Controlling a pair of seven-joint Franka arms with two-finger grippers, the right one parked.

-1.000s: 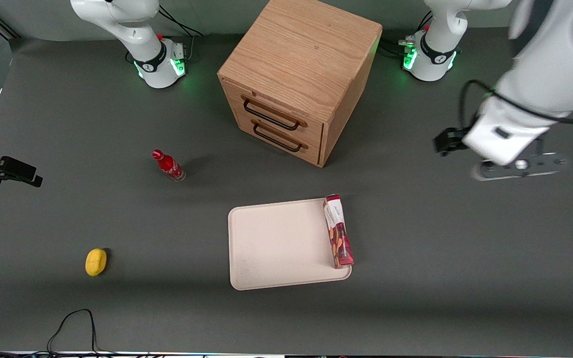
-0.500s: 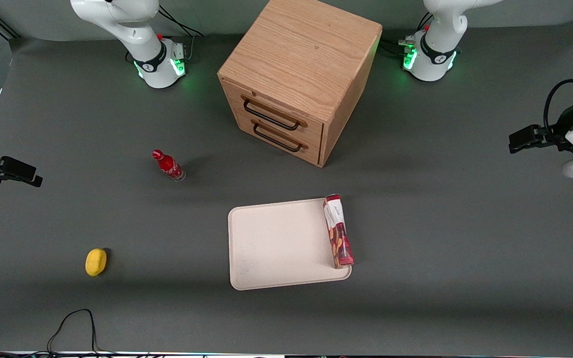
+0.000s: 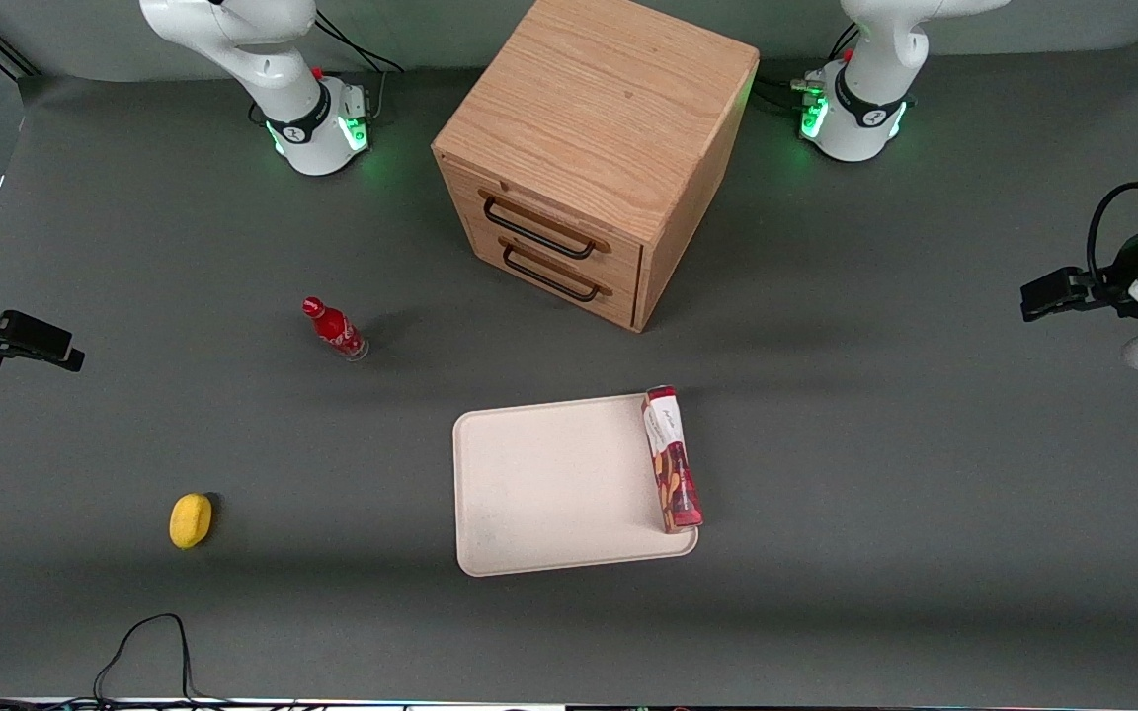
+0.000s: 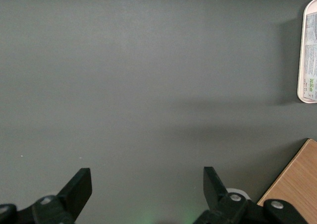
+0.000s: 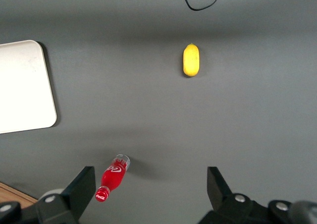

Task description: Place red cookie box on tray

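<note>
The long dark-red cardboard cookie box [image 3: 673, 460] is seen lying on the pale cream tray [image 3: 549, 484], along its three-o'clock rim — placement judged done. The left gripper [image 4: 147, 187], fingers spread and empty, hangs well apart; only retreat is called for.

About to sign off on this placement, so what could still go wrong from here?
The red cookie box lies along the tray's edge on the working arm's side, seemingly resting on the rim; its end nearer the cabinet lies within the tray, but a nudge might tip it off. The tool is open, parked toward the working arm's end of the table, holding nothing, so it can't steady it.
</note>
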